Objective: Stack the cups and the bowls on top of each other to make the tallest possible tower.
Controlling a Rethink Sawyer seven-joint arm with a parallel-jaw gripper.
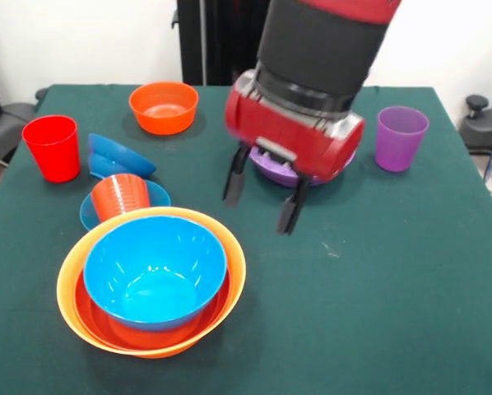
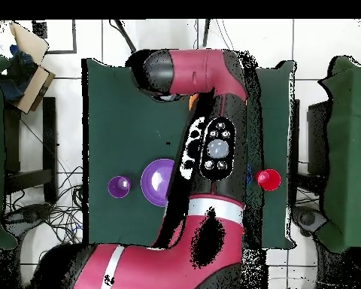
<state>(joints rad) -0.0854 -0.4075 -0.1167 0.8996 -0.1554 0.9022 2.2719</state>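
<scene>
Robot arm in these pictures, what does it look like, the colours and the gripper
The arm is glossy red with black sections and a white band near its base. A black panel with round buttons sits on one link. The gripper has a red housing with a silver collar and two slim black fingers.

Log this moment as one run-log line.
gripper: open, empty, above table | behind it: purple plastic bowl | tower: yellow-orange, red-orange, light blue bowls nested

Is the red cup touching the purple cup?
Apart. The front view shows the red cup at one side of the table and the purple cup at the other, with the gripper between them.
</scene>
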